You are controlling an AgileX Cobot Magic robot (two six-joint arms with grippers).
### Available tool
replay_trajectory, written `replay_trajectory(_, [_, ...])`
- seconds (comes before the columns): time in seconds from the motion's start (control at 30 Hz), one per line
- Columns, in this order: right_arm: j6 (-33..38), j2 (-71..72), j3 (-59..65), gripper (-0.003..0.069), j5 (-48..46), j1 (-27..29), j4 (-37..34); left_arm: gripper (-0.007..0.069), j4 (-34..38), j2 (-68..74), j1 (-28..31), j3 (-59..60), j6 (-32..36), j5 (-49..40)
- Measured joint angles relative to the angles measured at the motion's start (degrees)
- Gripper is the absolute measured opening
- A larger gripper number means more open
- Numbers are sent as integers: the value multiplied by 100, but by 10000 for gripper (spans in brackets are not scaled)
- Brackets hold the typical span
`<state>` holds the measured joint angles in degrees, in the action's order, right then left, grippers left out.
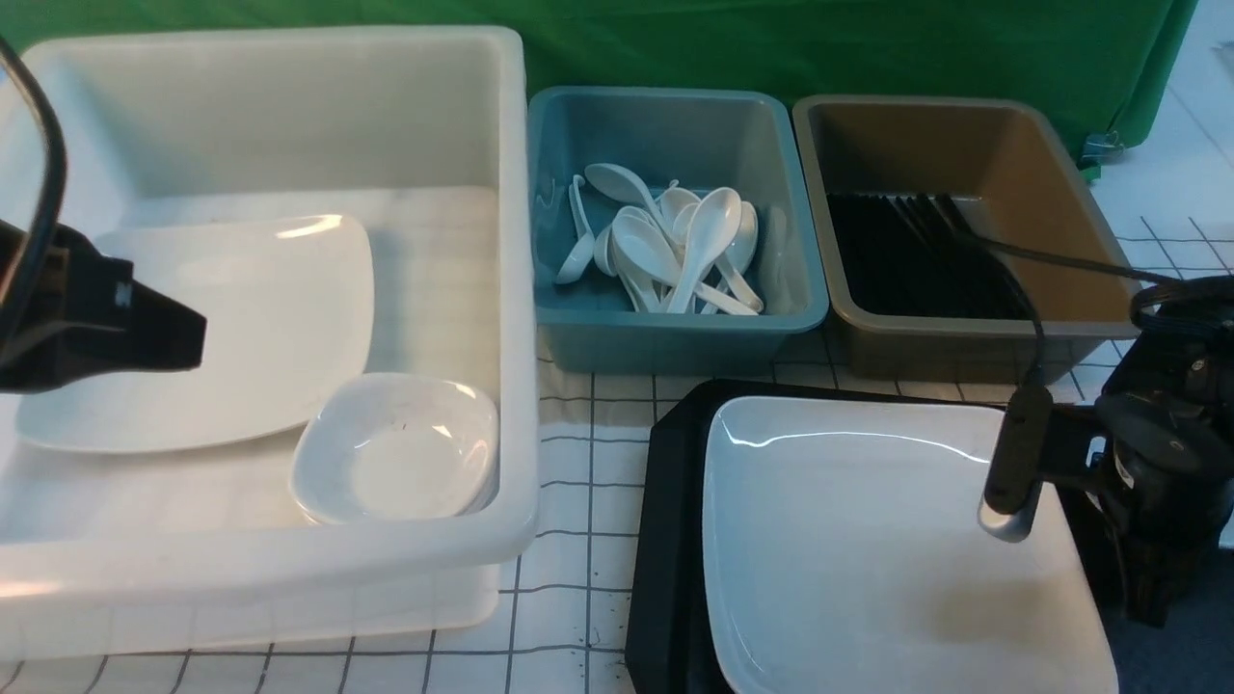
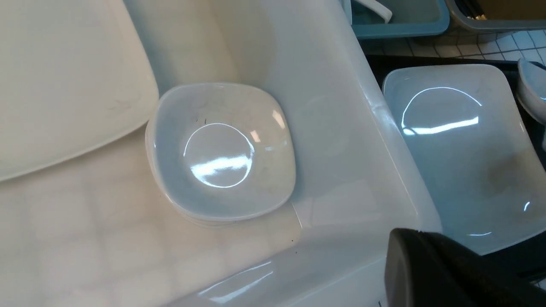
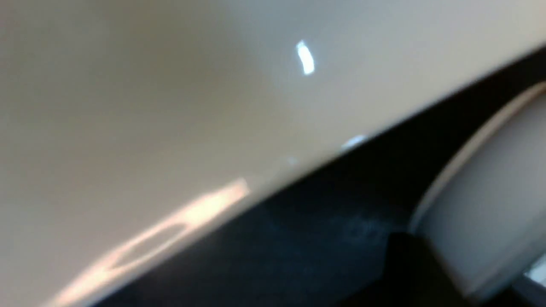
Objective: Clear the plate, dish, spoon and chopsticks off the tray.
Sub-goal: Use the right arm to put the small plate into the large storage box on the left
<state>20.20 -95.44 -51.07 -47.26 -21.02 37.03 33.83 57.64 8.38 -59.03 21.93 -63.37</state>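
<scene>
Only in wrist views is the dish (image 2: 531, 89) seen, beside the plate (image 1: 887, 540) on the tray (image 1: 665, 540), masked frontally by the right arm (image 1: 1171, 434). Left hand (image 1: 198, 337) closed over white tub (image 1: 516, 289); right hand (image 1: 1147, 588): state cannot be told.

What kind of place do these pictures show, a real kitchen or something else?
Probably a staged dish-sorting station, not a real kitchen: a white tub holds plates, a blue bin spoons, a brown tub chopsticks, all on a gridded table cover before a green cloth.
</scene>
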Motion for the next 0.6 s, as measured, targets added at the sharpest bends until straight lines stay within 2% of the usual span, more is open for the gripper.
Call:
replay_trajectory(0.23, [-235, 1120, -60, 39, -592, -803, -190, 6, -106, 0, 0, 0, 0, -13])
replay_trajectory(0.4, [-247, 2037, -1023, 39, -1193, -1648, -886, 6, -147, 0, 0, 0, -210, 295])
replay_trajectory(0.57, [-154, 1885, -2451, 39, -1127, -2680, -1673, 6, -478, 0, 0, 0, -672, 705])
replay_trajectory(0.6, [-154, 1860, -2505, 39, -1119, -2722, -1733, 6, -499, 0, 0, 0, -726, 719])
